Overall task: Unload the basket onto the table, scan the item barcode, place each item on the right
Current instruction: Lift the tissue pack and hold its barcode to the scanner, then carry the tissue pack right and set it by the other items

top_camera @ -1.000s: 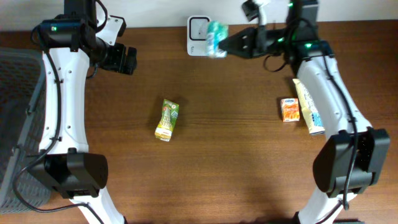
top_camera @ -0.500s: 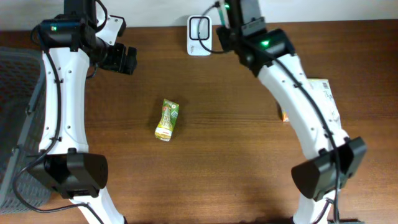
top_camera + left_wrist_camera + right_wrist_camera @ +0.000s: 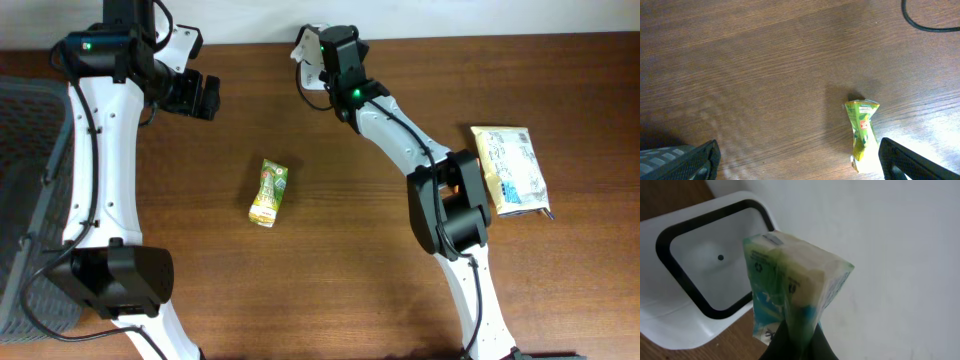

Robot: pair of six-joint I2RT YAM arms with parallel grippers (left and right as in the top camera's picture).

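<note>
1. Green drink carton [image 3: 269, 192] lies flat on the wooden table [image 3: 350, 260], left of centre in the overhead frame, nothing touching it. The left wrist view shows the same carton at lower right.
2. Right side of the overhead frame: yellow-white snack bag [image 3: 510, 168] lying flat. A small orange box [image 3: 462, 180] is just left of it, partly hidden behind the right arm.
3. Grey basket [image 3: 25, 150] at the left edge, beside the left arm.
4. Left gripper [image 3: 207, 98] is upper left in the overhead frame, above the table and well apart from the carton. Its fingers [image 3: 695, 161] are spread wide at the two bottom corners of the wrist view, nothing between them.
5. Black cable [image 3: 925, 22] loops through the upper right corner of the left wrist view.
6. Right arm is stretched to the top centre of the overhead frame. Right gripper [image 3: 794, 337] is pinched tight on the lower end of a green-white-teal packet [image 3: 790, 290], held upright at the centre of the wrist view.
7. White scanner [image 3: 670, 325] with a black-rimmed window sits just behind and left of the packet, against the white wall [image 3: 900, 255]. Can't tell if packet and scanner touch.
</note>
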